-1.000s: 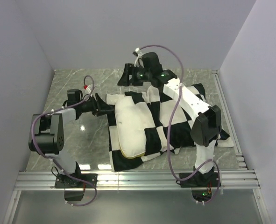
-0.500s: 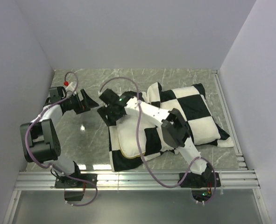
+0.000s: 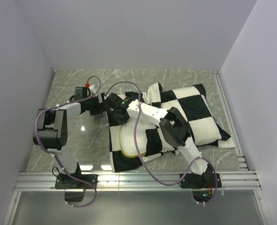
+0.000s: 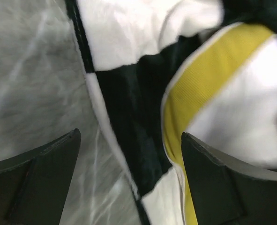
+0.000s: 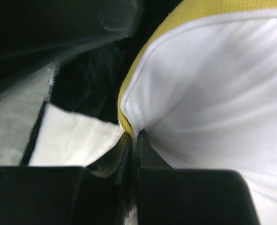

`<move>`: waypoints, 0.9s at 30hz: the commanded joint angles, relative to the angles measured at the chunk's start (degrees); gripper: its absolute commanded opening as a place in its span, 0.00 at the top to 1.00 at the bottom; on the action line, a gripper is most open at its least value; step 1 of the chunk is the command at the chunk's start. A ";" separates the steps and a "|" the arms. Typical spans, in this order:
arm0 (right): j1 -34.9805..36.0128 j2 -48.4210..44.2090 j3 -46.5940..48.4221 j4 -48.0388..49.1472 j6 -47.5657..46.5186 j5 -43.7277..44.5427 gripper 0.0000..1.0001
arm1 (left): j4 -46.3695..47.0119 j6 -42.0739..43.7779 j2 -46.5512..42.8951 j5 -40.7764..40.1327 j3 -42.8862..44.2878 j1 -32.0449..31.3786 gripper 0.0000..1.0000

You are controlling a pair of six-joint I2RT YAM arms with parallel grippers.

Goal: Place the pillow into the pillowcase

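Note:
The black-and-white checkered pillowcase (image 3: pixel 194 108) lies spread over the middle and right of the table. The cream pillow (image 3: pixel 129 138) lies on its left part, with its yellow band along the near edge. My right gripper (image 3: pixel 113 105) reaches across to the pillow's far left corner. In the right wrist view, this gripper (image 5: pixel 134 136) is shut on the pillow (image 5: pixel 213 84) at its yellow-banded seam. My left gripper (image 3: pixel 102 104) is right beside it. In the left wrist view, it (image 4: pixel 131 136) stands open over the pillowcase (image 4: pixel 129 117) edge, with the pillow (image 4: pixel 250 108) next to its right finger.
The grey marble tabletop (image 3: pixel 77 136) is bare on the left. White walls close in the left, back and right. An aluminium rail (image 3: pixel 138 180) runs along the near edge. The right arm's purple cable (image 3: pixel 138 140) loops over the pillow.
My right arm came down onto the pillow's far left corner and shut on its edge. My left gripper pulled away left, opened wide and came back to the pillowcase edge.

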 commanded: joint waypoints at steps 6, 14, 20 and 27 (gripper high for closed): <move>-2.21 -17.44 -8.88 1.42 -1.91 -3.41 1.00 | 1.02 -10.06 11.45 -12.96 7.09 -4.23 0.17; -3.18 -25.81 -14.24 1.95 -1.82 -2.70 1.00 | -3.37 -8.75 17.96 -10.15 12.89 -5.99 0.61; -3.97 -27.74 -21.36 4.59 -3.66 -1.57 1.00 | -9.26 -3.92 12.81 -5.68 12.38 -3.11 1.00; -7.04 -26.60 -24.89 6.44 -5.42 4.15 1.00 | -25.68 8.54 -3.81 -1.54 10.26 8.23 1.00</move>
